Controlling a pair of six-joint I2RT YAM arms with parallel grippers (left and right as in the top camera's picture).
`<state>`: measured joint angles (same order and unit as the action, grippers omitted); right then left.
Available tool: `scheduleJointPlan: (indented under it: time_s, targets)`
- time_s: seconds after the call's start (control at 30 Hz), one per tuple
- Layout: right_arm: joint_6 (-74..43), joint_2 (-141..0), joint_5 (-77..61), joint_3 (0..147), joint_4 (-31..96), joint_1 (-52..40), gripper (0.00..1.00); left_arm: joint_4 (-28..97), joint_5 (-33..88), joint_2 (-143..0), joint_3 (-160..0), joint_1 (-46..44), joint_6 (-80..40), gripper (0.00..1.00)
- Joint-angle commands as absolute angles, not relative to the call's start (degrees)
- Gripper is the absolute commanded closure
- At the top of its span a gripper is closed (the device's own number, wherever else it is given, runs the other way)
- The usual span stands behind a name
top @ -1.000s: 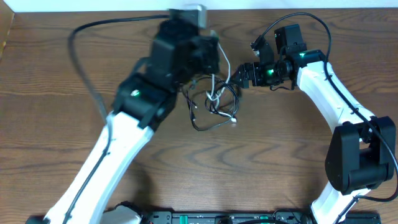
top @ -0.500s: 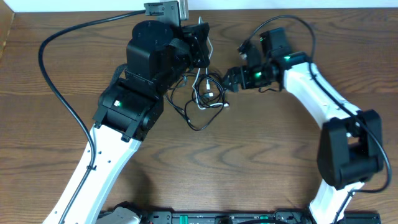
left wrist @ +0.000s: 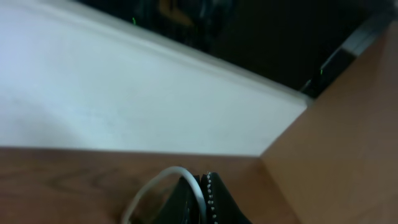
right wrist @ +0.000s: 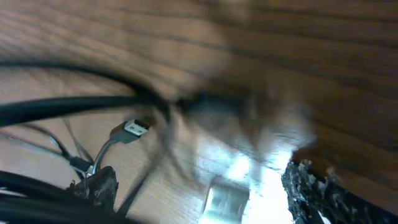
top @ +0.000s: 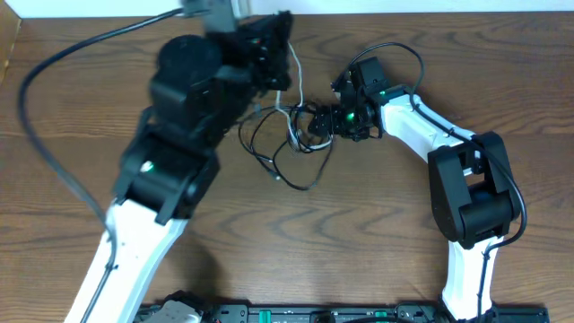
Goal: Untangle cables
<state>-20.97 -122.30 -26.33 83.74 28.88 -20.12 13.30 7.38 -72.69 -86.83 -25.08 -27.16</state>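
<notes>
The cables (top: 291,144), two thin flexible cords, one black and one white, lay in a loose tangle on the brown wood-grain table (top: 529,99), toward its far edge and between the two arms. The white cable (top: 294,85) rose out of the tangle and ran up to the left gripper (left wrist: 202,199). The left wrist view showed that gripper's dark fingers pressed together, with the white cable pinched between them and curving away to the left. The black cable (top: 260,160) spread from the knot in open loops across the wood on the near-left side, and a small pale plug end lay at the lower edge of those loops.

The right gripper (top: 323,126) stood at the right-hand edge of the tangle, low over the table. The right wrist view was heavily blurred. In it, the textured black fingers (right wrist: 314,190) stood well apart, so the jaws were open. Black cable strands crossed in front of them, and a silver flat-ended plug (right wrist: 132,129) lay on the wood just beside those strands. It could not be told whether either finger touched a cable.

Beyond the table, the left wrist view showed a plain white wall (left wrist: 124,106) meeting a tan wooden side panel (left wrist: 348,137).
</notes>
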Motion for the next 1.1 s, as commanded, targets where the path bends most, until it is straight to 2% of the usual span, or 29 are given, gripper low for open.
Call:
scheduleJointPlan:
  time_s: [0.0, 0.27, 0.53, 0.83, 1.07]
  targets:
    - [-25.3, -125.9, -20.9, 83.1, 29.8, -18.8, 0.16, 13.6, 5.0, -68.3, -87.7, -22.0, -25.5, 0.92]
    - [-25.8, -125.9, -18.2, 83.1, 31.9, -17.7, 0.16, 21.5, -2.3, -63.6, -87.7, -13.6, -22.5, 0.93]
    - [-25.3, -125.9, -17.1, 83.1, 34.5, -14.2, 0.17, 28.1, -2.1, -63.2, -87.7, -4.3, -22.1, 0.93]
    - [-23.5, -125.9, -17.1, 83.1, 34.7, -13.6, 0.17, 26.7, -1.6, -62.8, -87.8, -3.9, -23.3, 0.92]
    - [-23.5, -125.9, -17.0, 83.1, 34.5, -13.6, 0.16, 44.8, 0.4, -68.1, -87.5, -3.9, -26.5, 0.92]
